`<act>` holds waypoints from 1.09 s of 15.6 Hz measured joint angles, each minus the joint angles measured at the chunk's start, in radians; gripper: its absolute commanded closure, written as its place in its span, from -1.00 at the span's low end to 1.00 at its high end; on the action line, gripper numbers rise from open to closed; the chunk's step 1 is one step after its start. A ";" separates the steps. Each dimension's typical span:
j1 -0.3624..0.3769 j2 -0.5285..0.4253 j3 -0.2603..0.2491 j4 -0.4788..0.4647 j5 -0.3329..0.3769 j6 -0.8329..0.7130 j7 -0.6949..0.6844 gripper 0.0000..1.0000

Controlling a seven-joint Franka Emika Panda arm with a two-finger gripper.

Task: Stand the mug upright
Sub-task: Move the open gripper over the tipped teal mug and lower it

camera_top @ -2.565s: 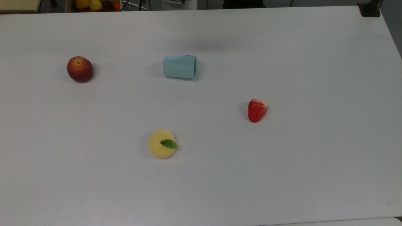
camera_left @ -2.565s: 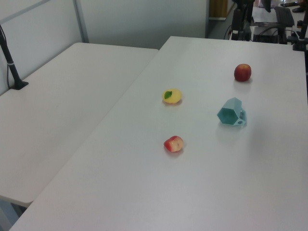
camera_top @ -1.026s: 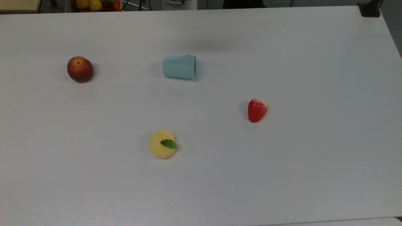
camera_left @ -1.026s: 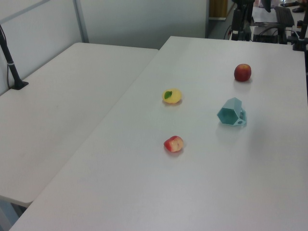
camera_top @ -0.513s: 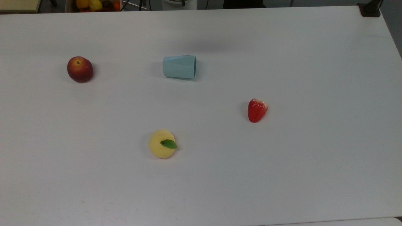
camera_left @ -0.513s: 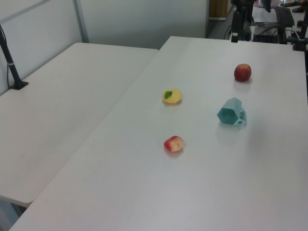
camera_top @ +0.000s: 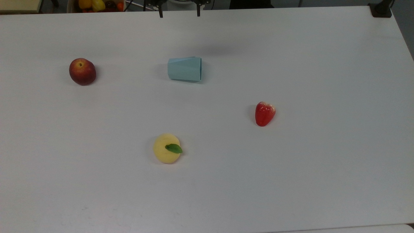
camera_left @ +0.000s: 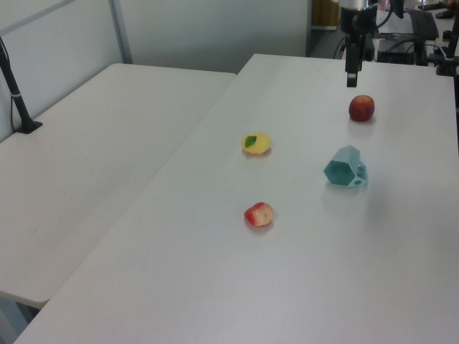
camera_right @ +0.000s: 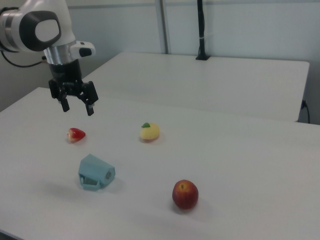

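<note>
Currently I see the mug [camera_right: 96, 173], matte pale-blue and faceted, lying sideways on the smooth white bench [camera_top: 291, 178], hexagonal mouth empty. Tool [camera_right: 77, 107] above it, fingers spread, holding nothing.

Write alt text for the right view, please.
A pale blue-teal faceted mug lies on its side on a white table, the robot's open black two-finger gripper hanging above. A red strawberry, yellow leafed fruit and red peach lie around.

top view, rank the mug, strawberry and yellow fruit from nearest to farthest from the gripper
1. mug, lying on its side just below the open gripper at the top view's upper edge.
2. strawberry, lower and toward the top view's right.
3. yellow fruit, lowest, slightly toward the top view's left.
</note>
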State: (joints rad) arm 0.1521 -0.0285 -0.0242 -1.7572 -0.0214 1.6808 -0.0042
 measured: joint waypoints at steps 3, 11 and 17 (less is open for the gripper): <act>0.009 0.015 0.026 -0.020 -0.019 0.002 0.000 -1.00; 0.029 0.030 0.106 -0.141 -0.118 0.146 0.169 -1.00; 0.040 0.098 0.161 -0.165 -0.278 0.160 0.389 -1.00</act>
State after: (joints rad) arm 0.1919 0.0696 0.1365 -1.9222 -0.2998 1.8408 0.3847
